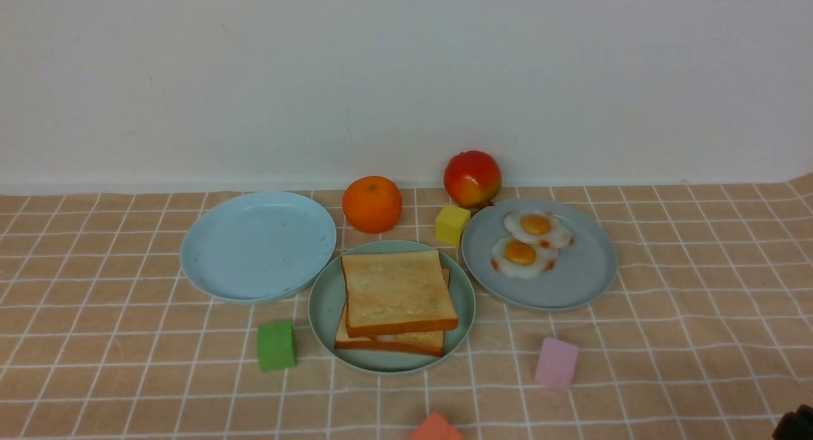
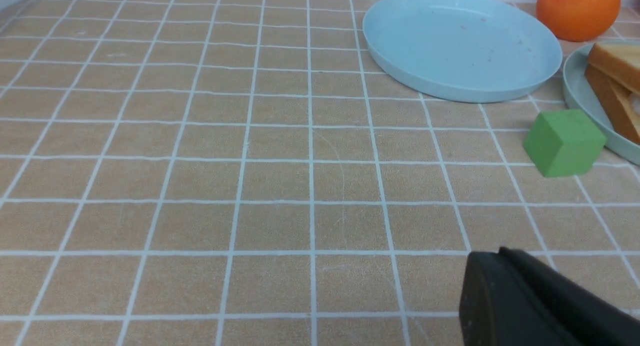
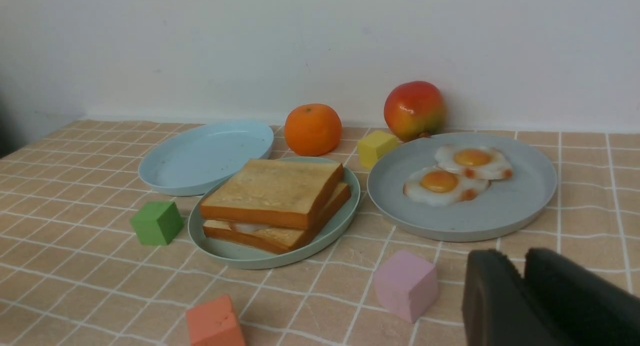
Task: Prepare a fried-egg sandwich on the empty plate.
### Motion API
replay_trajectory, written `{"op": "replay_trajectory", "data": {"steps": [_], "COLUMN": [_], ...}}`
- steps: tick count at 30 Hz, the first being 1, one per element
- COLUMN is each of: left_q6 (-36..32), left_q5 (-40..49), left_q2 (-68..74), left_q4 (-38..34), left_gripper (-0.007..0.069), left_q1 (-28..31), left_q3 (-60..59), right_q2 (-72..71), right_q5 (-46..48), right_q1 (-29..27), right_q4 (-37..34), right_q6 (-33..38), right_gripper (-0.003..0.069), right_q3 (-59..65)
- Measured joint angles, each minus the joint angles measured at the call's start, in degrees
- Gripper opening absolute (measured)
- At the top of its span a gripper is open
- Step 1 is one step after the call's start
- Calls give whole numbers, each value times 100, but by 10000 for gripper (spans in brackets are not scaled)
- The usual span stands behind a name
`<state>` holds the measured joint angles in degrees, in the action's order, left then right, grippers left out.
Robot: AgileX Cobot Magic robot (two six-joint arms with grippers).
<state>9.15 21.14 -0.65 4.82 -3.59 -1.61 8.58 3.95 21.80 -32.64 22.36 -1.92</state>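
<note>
- Front view: I see the fried-egg sandwich (image 1: 395, 300) stacked on the mint-green plate (image 1: 325, 306) at centre. A pale blue plate (image 1: 257, 244) lies to its left, a grey-blue plate (image 1: 581, 272) with two fried eggs (image 1: 530, 243) to its right. An orange (image 1: 371, 203), a yellow cube (image 1: 451, 225) and a red fruit (image 1: 472, 178) stand behind; green (image 1: 275, 345), pink (image 1: 556, 362) and coral (image 1: 436, 428) cubes in front.
- Left wrist view: my left gripper (image 2: 500, 256) is closed and empty over bare checked cloth (image 2: 200, 186).
- Right wrist view: my right gripper (image 3: 522, 271) shows a narrow gap, holding nothing, near the pink cube.
</note>
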Motion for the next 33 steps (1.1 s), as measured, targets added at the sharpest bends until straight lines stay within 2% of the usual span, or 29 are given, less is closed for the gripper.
{"op": "replay_trajectory", "data": {"steps": [10,15,19,23,26,30,33], "left_q6": [0,0,0,0,0,0,0], "left_q5": [0,0,0,0,0,0,0], "left_q2": [0,0,0,0,0,0,0], "left_q4": [0,0,0,0,0,0,0], "left_gripper": [11,18,20,24,29,33,37], "left_q1": [0,0,0,0,0,0,0], "left_q3": [-11,-11,-11,-11,-11,-11,-11], "right_q2": [-31,-597,-897,-918,-918,-918,-918], "right_q5": [0,-6,60,716,1616,1815,1839], "right_q1": [0,0,-35,-373,-954,-1432,-1566], "right_q4": [-5,36,734,1833,2786,3168,3215], "right_q6": [0,0,-156,-1023,-2333,-3492,-3822], "right_gripper": [127,132,137,139,145,150,153], "right_q3": [3,204,330,330,322,287,276]}}
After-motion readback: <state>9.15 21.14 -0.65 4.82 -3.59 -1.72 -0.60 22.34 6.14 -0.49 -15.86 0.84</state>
